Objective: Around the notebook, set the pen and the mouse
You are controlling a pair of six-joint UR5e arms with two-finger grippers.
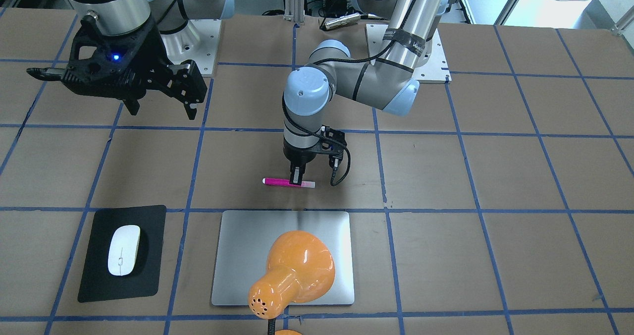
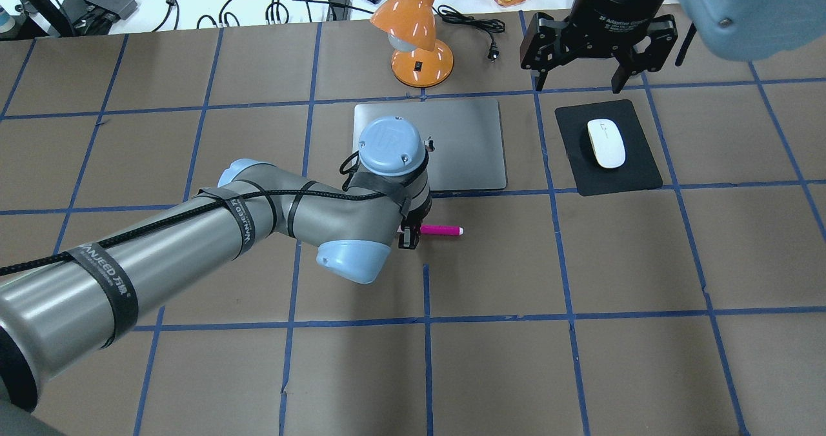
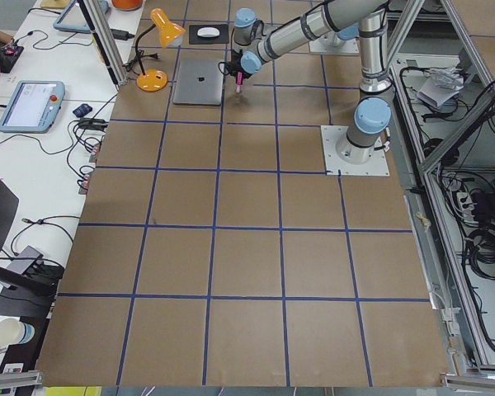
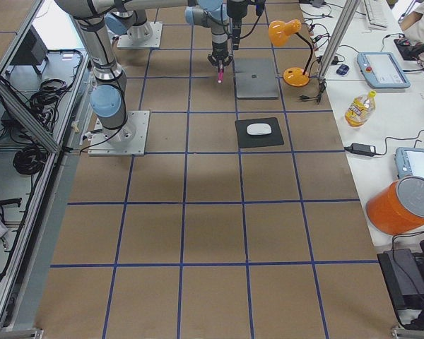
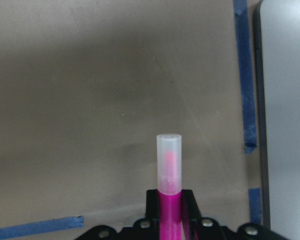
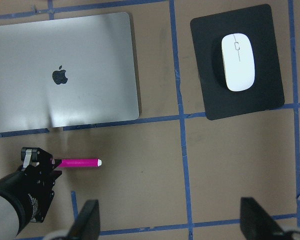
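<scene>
one pen [image 1: 280,181] (in left end effector [image 1: 296,178])

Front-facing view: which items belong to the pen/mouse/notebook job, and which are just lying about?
Job:
- pen, in the left claw
- mouse
- notebook

Lying about:
- orange desk lamp, standing by the notebook
- black mouse pad, under the mouse

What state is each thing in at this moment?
notebook: closed, flat on the table.
pen: level, beside the notebook, being let go.
left gripper: opening around the pen.
right gripper: open, empty, hovering.
mouse pad: flat on the table.
mouse: resting on the mouse pad, untouched.
desk lamp: upright, no light showing.
</scene>
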